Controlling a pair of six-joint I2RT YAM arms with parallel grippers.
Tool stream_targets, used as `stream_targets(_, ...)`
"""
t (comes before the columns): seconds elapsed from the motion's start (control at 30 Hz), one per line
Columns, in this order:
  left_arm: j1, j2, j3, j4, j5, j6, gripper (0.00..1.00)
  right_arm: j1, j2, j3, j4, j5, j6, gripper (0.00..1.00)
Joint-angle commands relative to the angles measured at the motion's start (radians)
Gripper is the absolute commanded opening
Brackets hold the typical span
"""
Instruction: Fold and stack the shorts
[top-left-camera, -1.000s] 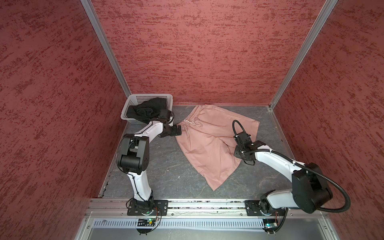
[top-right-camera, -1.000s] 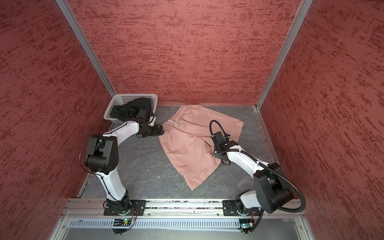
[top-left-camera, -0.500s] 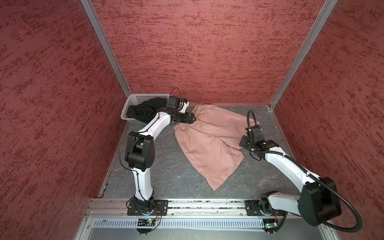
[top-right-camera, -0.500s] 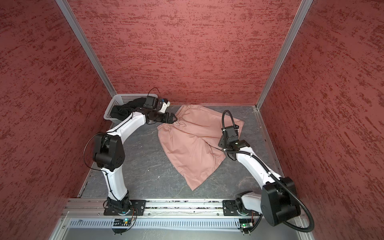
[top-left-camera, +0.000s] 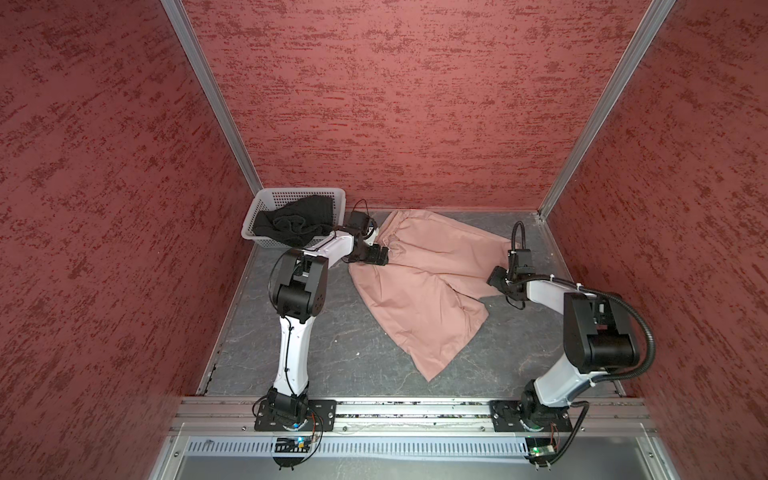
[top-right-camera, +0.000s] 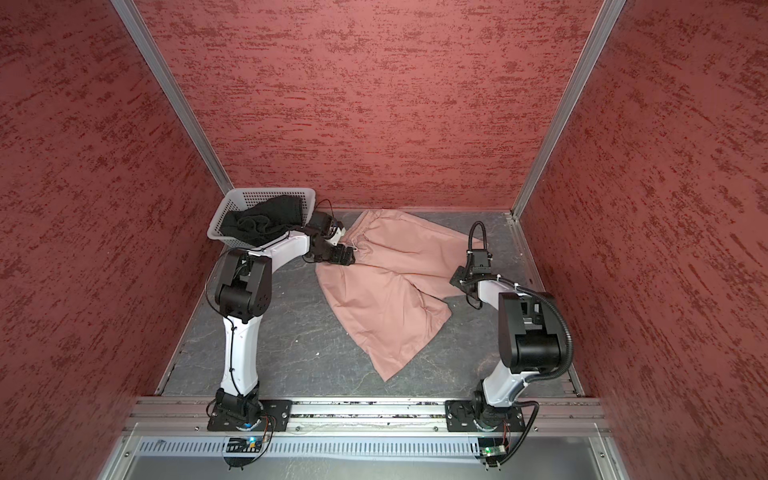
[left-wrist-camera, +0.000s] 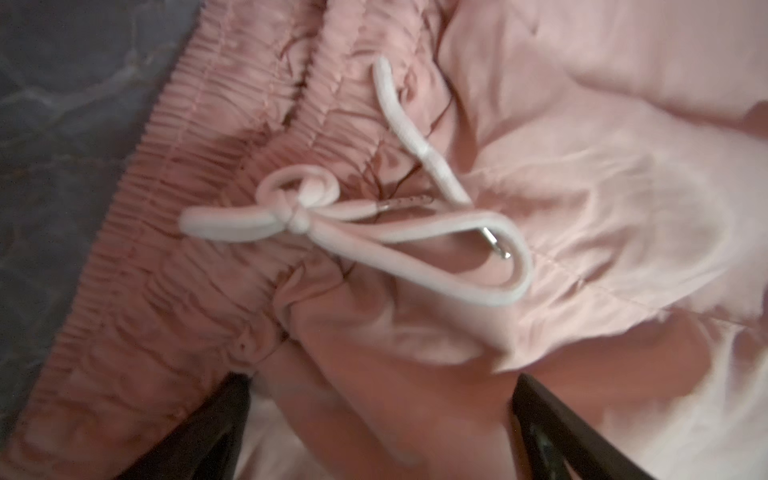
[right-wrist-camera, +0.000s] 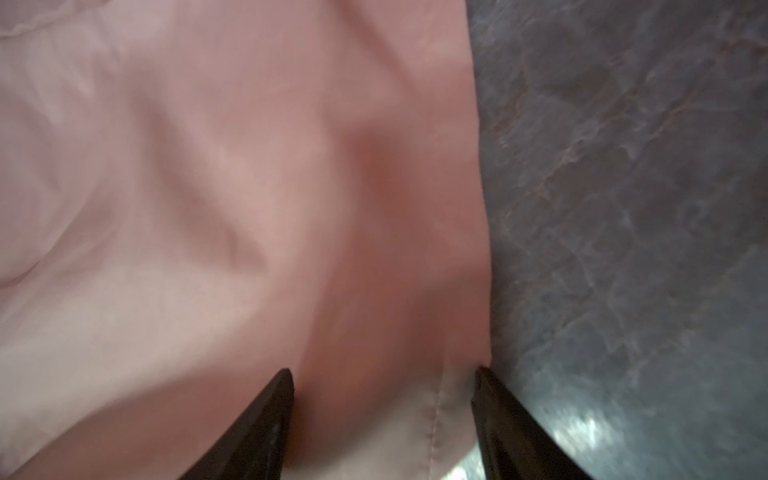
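**Shorts, two pairs: black shorts (top-left-camera: 295, 220) in the basket (top-left-camera: 299, 192), pink shorts (top-left-camera: 419, 286) on the table (top-left-camera: 332, 345)**

I am working on a dark grey, marbled table closed in on three sides by red textured walls (top-left-camera: 395, 104), with metal posts (top-left-camera: 212, 95) at the back corners.

At the far left, in the back corner, one white perforated basket holds the black shorts, crumpled and spilling over its near rim. Just right of it, my left gripper (top-left-camera: 380, 254) sits at the gathered waistband of the pink shorts. Its jaws are spread wide over bunched cloth, and a white drawstring (left-wrist-camera: 357, 216) tied in a bow lies just ahead.

The pink shorts lie spread across the middle. One leg points toward the near edge and the other toward the right. My right gripper (top-left-camera: 496, 277) is at that right leg's hem, jaws parted, with the hem lying between the fingers (right-wrist-camera: 257, 424).

Count: two shorts, one basket, two grippers.
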Motion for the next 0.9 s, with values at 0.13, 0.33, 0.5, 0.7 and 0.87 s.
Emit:
stream_targets(0.13,0.021,-0.133,-0.235,0.038,0.055,-0.109,1.00,-0.003,0.190,0.179,0.108,-0.155,0.012,0.71)
stream_targets(0.33,0.005,-0.283,-0.421,0.068,0.092,-0.194,0.99,-0.002,0.344,0.398,0.102,-0.187,0.001,0.71)
stream_targets(0.5,-0.020,-0.428,-0.400,0.075,0.050,-0.189,0.99,-0.002,0.441,0.651,0.066,-0.250,-0.044,0.71)
stream_targets(0.7,-0.018,-0.589,-0.343,0.000,-0.019,-0.185,0.99,0.005,0.377,0.828,-0.110,-0.297,-0.158,0.72)
stream_targets(0.87,0.029,-0.679,-0.397,-0.092,-0.130,-0.193,0.99,0.068,0.111,0.601,-0.246,-0.264,-0.232,0.73)
